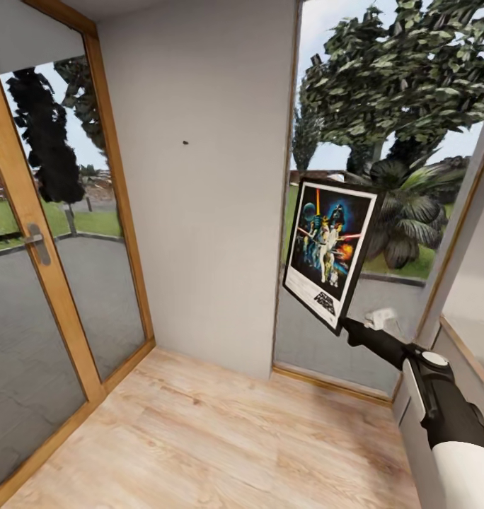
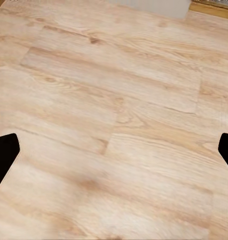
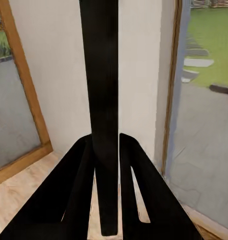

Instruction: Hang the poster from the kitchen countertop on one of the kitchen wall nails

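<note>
The poster [image 1: 332, 254], a framed Star Wars print, hangs in the air in front of the window, tilted with its face toward me. My right gripper [image 1: 345, 324] is shut on its lower right corner. In the right wrist view the poster's black edge [image 3: 99, 75] stands upright between the dark fingers [image 3: 79, 170], and the right gripper [image 3: 107, 142] is clamped on it. One wall nail [image 1: 185, 143] shows as a dark speck high on the pale grey wall, up and left of the poster. My left gripper [image 2: 114, 152] is open and empty above the wood floor. The kitchen countertop is partly in view.
A glass door with a wood frame [image 1: 40, 247] stands at the left. The grey wall panel [image 1: 199, 233] sits between it and a tall window [image 1: 383, 141]. Light wood flooring [image 1: 199, 438] spreads below. A white frame [image 1: 458, 233] borders the right side.
</note>
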